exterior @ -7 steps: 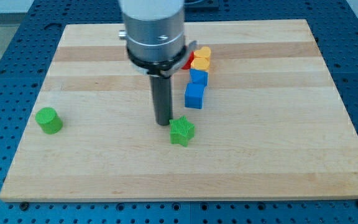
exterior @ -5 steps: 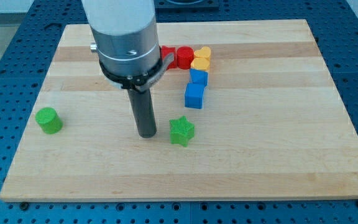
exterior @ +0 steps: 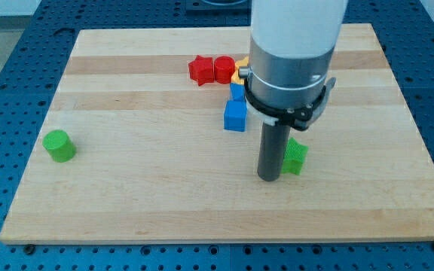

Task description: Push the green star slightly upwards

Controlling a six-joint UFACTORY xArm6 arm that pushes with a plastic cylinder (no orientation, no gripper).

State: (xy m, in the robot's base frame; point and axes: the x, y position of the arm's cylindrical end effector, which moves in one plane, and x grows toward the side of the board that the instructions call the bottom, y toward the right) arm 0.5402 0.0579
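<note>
The green star [exterior: 296, 156] lies right of the board's middle, partly hidden behind my rod. My tip [exterior: 270, 179] rests on the board at the star's lower left edge, touching it or nearly so. The arm's wide grey body covers the board above the star.
A blue cube [exterior: 235, 116] stands up and left of the tip, with a second blue block [exterior: 236, 92] above it. Two red blocks [exterior: 200, 70] [exterior: 223, 68] lie near the top. A yellow block [exterior: 239, 70] is mostly hidden by the arm. A green cylinder [exterior: 59, 145] sits far left on the wooden board [exterior: 126, 196].
My tip has swept to the right, still on the star's left side. The green star has slid well to the right with it. The other blocks have not moved.
</note>
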